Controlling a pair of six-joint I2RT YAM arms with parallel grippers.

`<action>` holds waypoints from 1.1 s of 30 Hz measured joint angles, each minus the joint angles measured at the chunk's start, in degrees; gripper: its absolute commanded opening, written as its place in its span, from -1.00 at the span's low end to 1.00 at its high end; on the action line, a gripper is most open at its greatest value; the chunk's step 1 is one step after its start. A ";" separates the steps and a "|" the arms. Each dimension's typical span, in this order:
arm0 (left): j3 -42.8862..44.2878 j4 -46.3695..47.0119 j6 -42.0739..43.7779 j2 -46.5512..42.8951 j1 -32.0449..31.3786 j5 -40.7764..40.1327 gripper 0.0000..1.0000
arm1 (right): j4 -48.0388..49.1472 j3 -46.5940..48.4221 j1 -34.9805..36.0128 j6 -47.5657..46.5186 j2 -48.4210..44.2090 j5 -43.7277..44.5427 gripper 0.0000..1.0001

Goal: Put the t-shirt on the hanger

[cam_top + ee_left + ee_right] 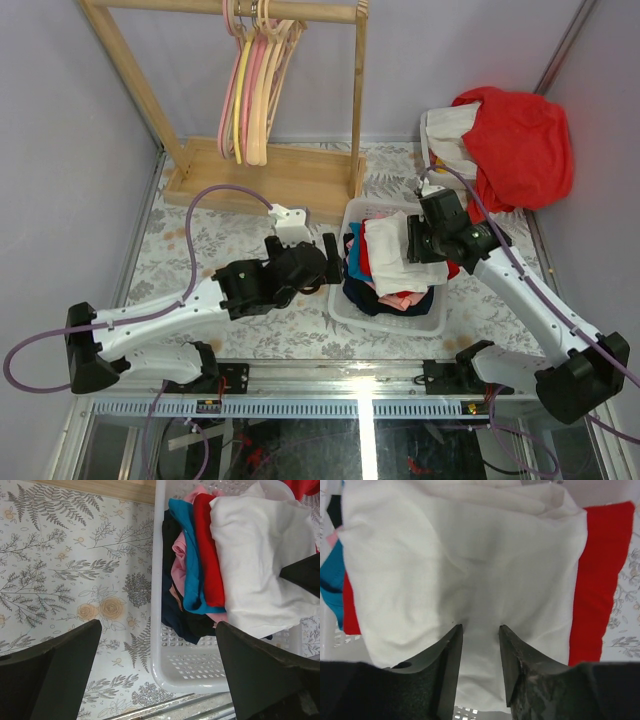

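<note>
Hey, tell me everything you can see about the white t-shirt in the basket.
The t-shirt is plain white soft cloth, folded and slightly creased. It lies on top of a pile of red, teal, pink and navy clothes in the white basket. No print shows. The right gripper is right over it, fingers narrowly apart; whether they pinch the cloth is unclear.

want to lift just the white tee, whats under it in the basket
Under the t-shirt lie clothes in the white basket: a red piece, then teal, pink and dark navy, their edges showing at its side. Whatever sits beneath the shirt's middle is covered.
</note>
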 measured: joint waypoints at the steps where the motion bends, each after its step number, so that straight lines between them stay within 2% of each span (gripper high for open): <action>1: 0.13 -0.04 0.04 0.00 -0.02 0.00 0.96 | -0.04 -0.70 0.00 0.00 0.26 -0.02 -0.45; 5: 0.72 0.04 0.09 -0.02 -0.42 -0.09 0.97 | 0.22 -1.33 0.00 -0.13 1.36 -0.37 -0.97; 6: 0.72 0.04 0.07 0.00 -0.52 -0.13 0.97 | 0.28 -1.27 0.00 -0.09 1.31 -0.48 -1.00; 14: 0.76 0.00 0.07 0.72 -1.33 -0.39 0.97 | -0.02 2.45 0.00 -0.09 -0.24 -2.16 -1.00; 22: 3.89 0.44 1.73 1.81 -3.37 -0.79 0.98 | 0.46 10.91 0.00 1.57 -4.50 -8.00 -1.00; 33: 9.03 8.24 9.25 6.73 -10.36 -2.82 0.99 | 2.82 22.18 0.00 5.25 -0.31 -16.79 -1.00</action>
